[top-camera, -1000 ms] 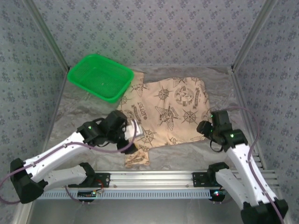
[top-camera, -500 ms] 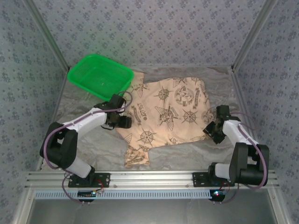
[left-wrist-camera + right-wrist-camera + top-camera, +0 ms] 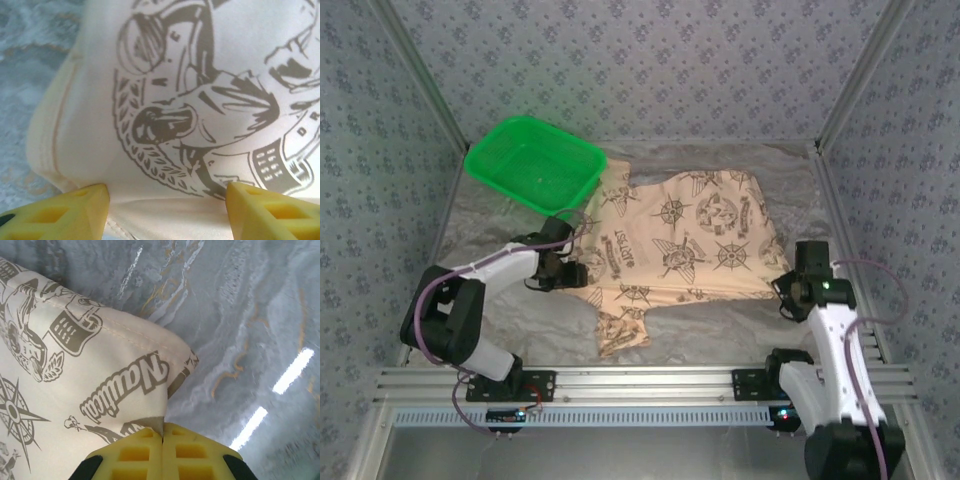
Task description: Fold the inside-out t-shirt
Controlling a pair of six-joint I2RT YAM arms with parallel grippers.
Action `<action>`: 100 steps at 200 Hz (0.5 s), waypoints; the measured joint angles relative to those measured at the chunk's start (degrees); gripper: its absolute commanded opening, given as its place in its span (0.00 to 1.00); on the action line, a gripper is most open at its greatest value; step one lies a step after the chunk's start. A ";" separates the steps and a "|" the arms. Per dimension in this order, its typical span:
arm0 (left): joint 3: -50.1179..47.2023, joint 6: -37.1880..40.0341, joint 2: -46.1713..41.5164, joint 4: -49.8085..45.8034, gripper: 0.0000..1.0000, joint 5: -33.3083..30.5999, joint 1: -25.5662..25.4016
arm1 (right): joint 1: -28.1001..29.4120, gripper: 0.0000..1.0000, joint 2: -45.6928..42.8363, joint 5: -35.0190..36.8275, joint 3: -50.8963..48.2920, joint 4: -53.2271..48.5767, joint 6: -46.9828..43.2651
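Peach-beige soft cloth t-shirt point(image 3: 690, 245), compass-printed

Green mesh basket point(image 3: 535, 165) sits far left on table, turned cornerwise, one corner toward left wall. Table cover point(image 3: 720, 325) grey, silvery, crinkled and marbled, with bright light streaks glinting in right wrist view. Blue-grey patterned walls point(image 3: 650, 60) close in back and both sides. Metal posts point(image 3: 855, 70) run up the corners. Ribbed aluminium rail point(image 3: 650, 380) spans near edge.
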 measured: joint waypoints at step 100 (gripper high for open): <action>0.83 -2.25 -4.28 -5.60 0.72 13.03 3.10 | 8.83 0.34 6.32 6.25 -1.42 -2.32 -5.99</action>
